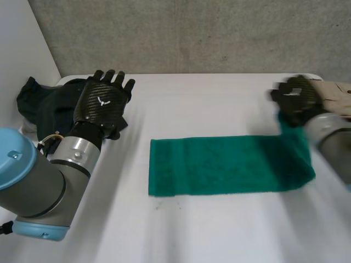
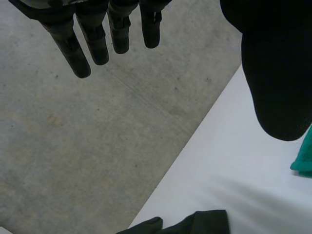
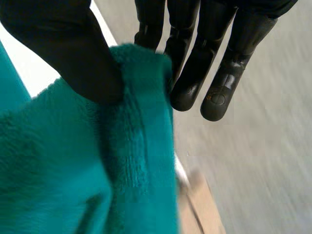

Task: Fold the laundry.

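Observation:
A green towel [image 1: 219, 164] lies spread flat on the white table [image 1: 219, 230], its long side running left to right. Its right end is lifted off the table, where my right hand [image 1: 296, 98] holds it. In the right wrist view the thumb [image 3: 73, 53] presses the towel's hemmed edge [image 3: 136, 161] against the fingers [image 3: 195, 78]. My left hand [image 1: 104, 101] hovers open at the table's far left, fingers [image 2: 92, 44] straight and holding nothing. The towel's near corner [image 2: 304, 161] shows beside the left thumb.
A pile of dark clothing [image 1: 41, 104] lies at the table's far left corner, under and behind my left hand, and its edge [image 2: 195, 224] is seen from the left wrist. A beige object [image 1: 334, 96] sits at the far right edge. A grey floor shows beyond the table.

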